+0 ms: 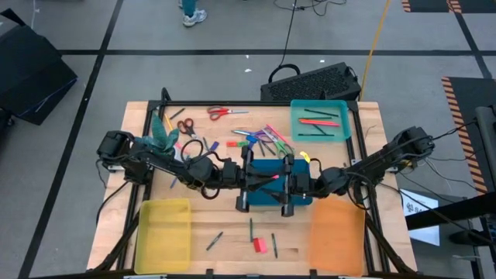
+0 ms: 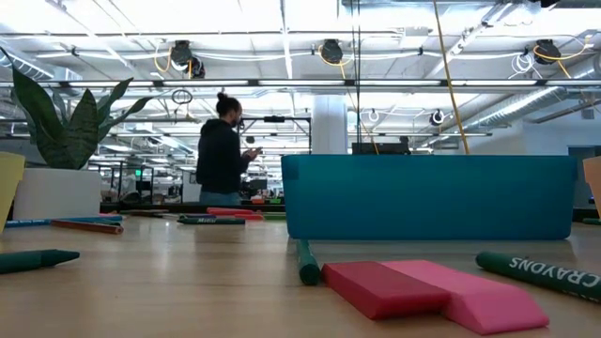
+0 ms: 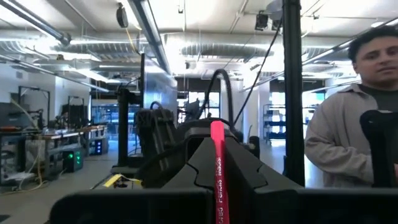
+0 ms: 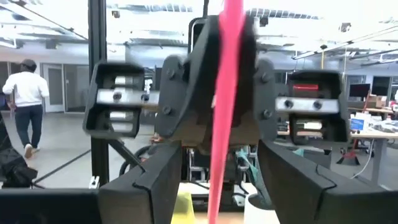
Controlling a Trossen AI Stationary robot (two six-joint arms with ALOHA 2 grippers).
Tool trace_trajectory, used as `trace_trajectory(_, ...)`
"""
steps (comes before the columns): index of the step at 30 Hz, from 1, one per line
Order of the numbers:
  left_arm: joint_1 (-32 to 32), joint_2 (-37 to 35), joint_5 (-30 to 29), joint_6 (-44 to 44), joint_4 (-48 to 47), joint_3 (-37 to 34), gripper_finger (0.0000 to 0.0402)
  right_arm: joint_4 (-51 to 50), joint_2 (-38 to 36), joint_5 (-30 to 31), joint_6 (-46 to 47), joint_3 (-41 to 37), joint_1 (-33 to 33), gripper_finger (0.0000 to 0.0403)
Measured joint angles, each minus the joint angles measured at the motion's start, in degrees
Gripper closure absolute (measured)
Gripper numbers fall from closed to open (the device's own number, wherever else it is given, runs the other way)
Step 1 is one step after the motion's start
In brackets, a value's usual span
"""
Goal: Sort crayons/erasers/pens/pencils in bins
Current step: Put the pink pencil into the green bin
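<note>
Erasers, red point(image 1: 256, 245) and pink point(image 1: 263, 248), lie together low in the centre of the high frame, on bare desk point(image 1: 232, 232) between yellow bin point(image 1: 163, 232) and orange bin point(image 1: 337, 236). Not yet sorted. Low view has them close up, red point(image 2: 380, 284) touching pink point(image 2: 479, 296), a green crayon point(image 2: 307, 263) just beside.

Both arms meet mid-frame over dark blue bin point(image 1: 271, 190). Left gripper point(image 1: 246, 180) and right gripper point(image 1: 291, 184) face each other, a thin pink stick point(image 1: 267, 178) between them. Left wrist view shows the stick point(image 3: 218, 174) running up between that arm's jaws; right wrist view shows it point(image 4: 225, 112) crossing in front of the opposing gripper. Looks like a hand-over above the blue bin, probably so the stick drops there. Which jaws actually clamp it: the left gripper's; the right gripper's are part open.

Teal bin point(image 1: 319, 120), upper right, already holds a few sticks. Loose pens, scissors point(image 1: 221, 113) upper centre. A person point(image 2: 223, 150) stands beyond the desk.
</note>
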Motion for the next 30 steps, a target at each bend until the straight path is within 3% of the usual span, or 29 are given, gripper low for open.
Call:
trace_trajectory(6,0.0,0.0,0.5,0.04,0.48,0.02,0.0382,0.36,-2.17,-0.26,0.53,-0.01,-0.65,0.0218)
trace_trajectory(21,2.05,0.0,1.13,0.04,1.45,0.04,0.0386,-1.16,-2.09,0.14,-4.71,-0.03,-1.98,0.037)
trace_trajectory(30,2.25,0.0,1.37,0.37,1.68,0.04,0.0379,-1.12,-2.12,-0.13,-5.88,-0.03,-2.29,0.0386)
